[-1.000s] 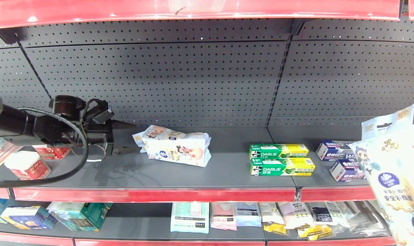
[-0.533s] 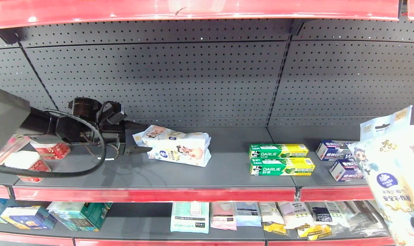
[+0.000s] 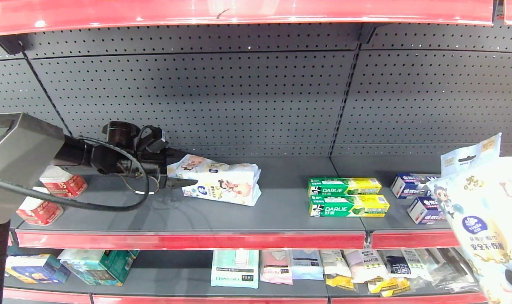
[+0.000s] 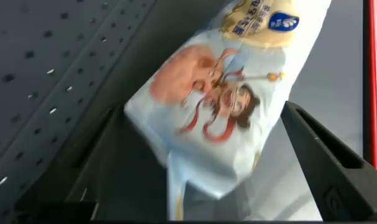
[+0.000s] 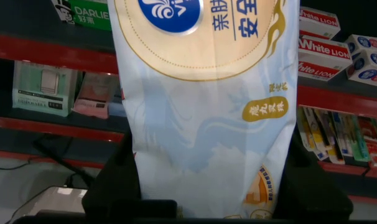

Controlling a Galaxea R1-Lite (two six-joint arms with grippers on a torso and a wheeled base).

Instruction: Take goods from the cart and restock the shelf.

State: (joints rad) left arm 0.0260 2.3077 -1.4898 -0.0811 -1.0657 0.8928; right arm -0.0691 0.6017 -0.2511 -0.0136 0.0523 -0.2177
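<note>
Left gripper [image 3: 184, 168] sits at the left end of the soft tissue pack [image 3: 220, 181], jaws spread wide, one finger on each side of that end — whether they touch it is unclear. Pack lies flat on the grey shelf [image 3: 188, 215], well left of the green toothpaste boxes [image 3: 348, 202]. Right gripper [image 5: 216, 190] is clamped on a tall printed pouch [image 3: 484, 219] — held upright before the shelf's right end.
</note>
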